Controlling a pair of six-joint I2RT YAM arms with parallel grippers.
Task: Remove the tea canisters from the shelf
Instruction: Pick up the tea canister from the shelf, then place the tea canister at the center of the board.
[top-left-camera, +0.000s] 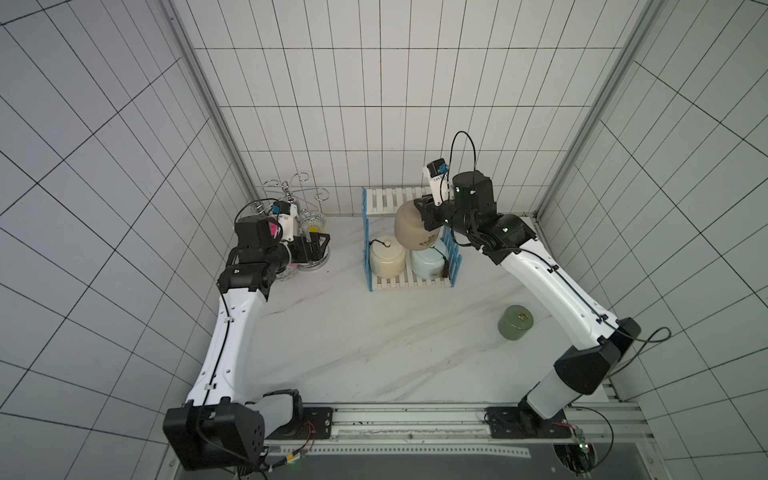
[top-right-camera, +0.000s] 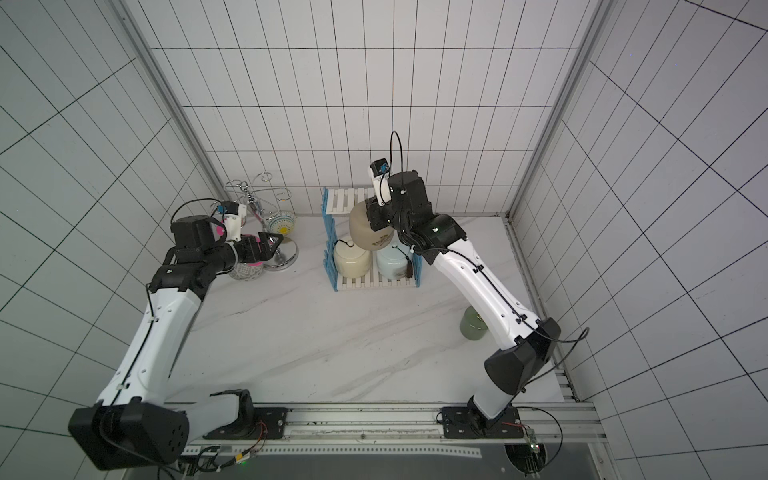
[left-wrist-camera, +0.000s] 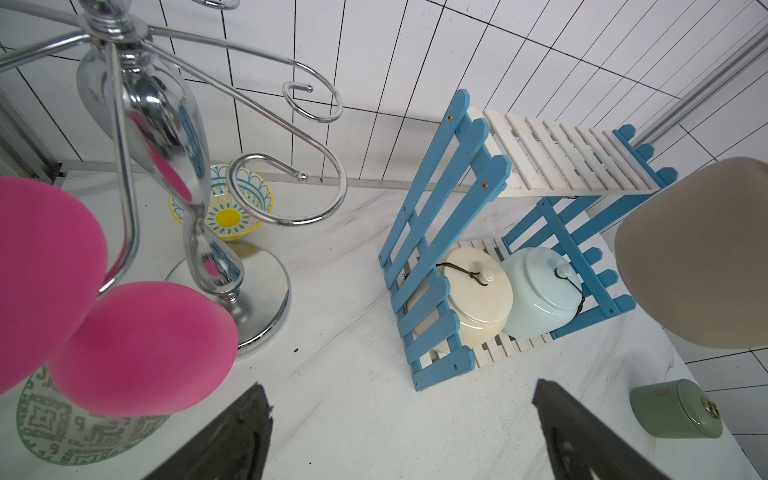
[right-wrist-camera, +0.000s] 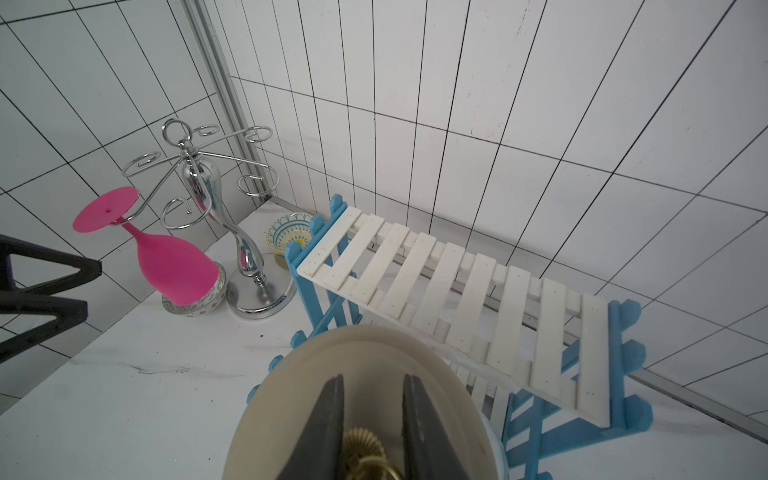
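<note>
Jaws of the right end effector (right-wrist-camera: 372, 384) are clamping the gold knob (right-wrist-camera: 361, 446) of the tan jar (top-left-camera: 409, 226), holding it tilted beside the upper tier of the shelf (top-left-camera: 388, 199). The cream jar (top-left-camera: 387, 257) and the pale blue jar (top-left-camera: 430, 262) are sitting on the lower tier. The green jar (top-left-camera: 515, 323) is resting on the desk (top-left-camera: 374, 332) at near right, and the left end effector (left-wrist-camera: 401, 395) is hovering open.

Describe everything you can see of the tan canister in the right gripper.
The tan canister is a squat, round, matte jar that looks ceramic, with a domed lid, a ridged gold knob and ring, and gold markings on its side. The right gripper is shut on the knob, holding the jar tilted in the air, in front of the top board of the shelf. Nothing else appears to touch it.
</note>
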